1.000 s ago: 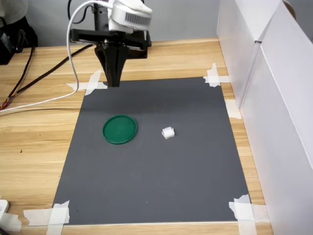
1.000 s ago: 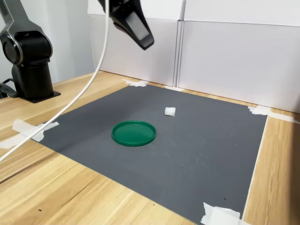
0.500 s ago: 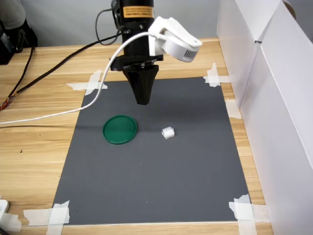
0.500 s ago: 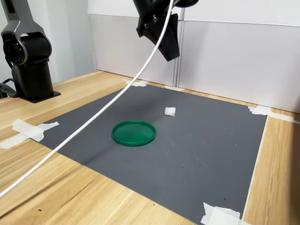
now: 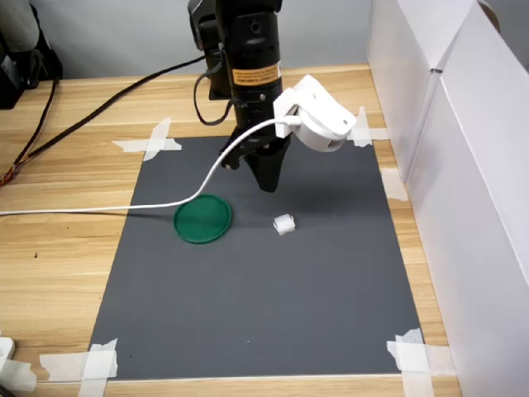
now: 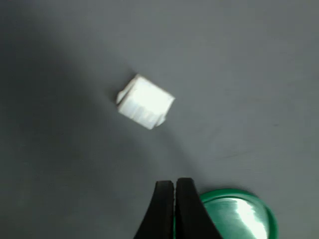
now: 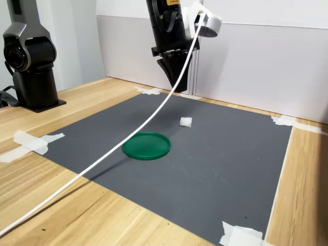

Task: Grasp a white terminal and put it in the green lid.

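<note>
The gripper hangs above the dark mat, its two fingers pressed together to a point and holding nothing, with the white terminal lying free on the mat just ahead of the tip and the green lid flat on the mat, near it on the first exterior view's left. Here is the worry: with the jaws this narrow, a descent would likely bump the terminal and send it skidding rather than catch it, so they need to part first. That block is tiny and sits askew, so a grasp that is not squared to its sides could pinch a corner and flick it away. The white cable sags low above the lid and could drag on it. The wrist view shows the terminal turned at an angle and the fingertips closed with no gap. The second exterior view shows the gripper well clear of the mat.
</note>
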### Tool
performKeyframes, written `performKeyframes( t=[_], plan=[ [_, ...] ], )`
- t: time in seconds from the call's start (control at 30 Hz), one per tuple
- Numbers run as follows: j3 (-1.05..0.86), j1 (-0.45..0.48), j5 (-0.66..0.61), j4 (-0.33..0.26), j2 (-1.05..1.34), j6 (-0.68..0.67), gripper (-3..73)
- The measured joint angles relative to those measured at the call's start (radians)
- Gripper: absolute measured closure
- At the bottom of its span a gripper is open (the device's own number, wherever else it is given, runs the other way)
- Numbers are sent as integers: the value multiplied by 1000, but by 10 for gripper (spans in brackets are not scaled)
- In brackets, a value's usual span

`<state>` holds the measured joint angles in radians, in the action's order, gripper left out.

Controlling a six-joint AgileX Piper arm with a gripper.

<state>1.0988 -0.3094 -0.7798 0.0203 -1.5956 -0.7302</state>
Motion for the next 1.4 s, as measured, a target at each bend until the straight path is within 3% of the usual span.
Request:
performKeyframes(
  t=[0.1, 0.2, 0.3, 0.47, 0.63, 1.03, 1.4],
  plan=[
    [17, 0, -19, -20, -22, -1, 667],
    [39, 0, -33, -56, -39, -1, 581],
    [57, -2, -38, -91, -49, -3, 455],
    [74, -37, -33, -90, -58, -18, 193],
    [79, -59, -42, -113, -60, -27, 38],
    [177, -59, -125, -20, -109, -111, 2],
    [177, -59, -131, -3, -206, -119, 2]
  ],
)
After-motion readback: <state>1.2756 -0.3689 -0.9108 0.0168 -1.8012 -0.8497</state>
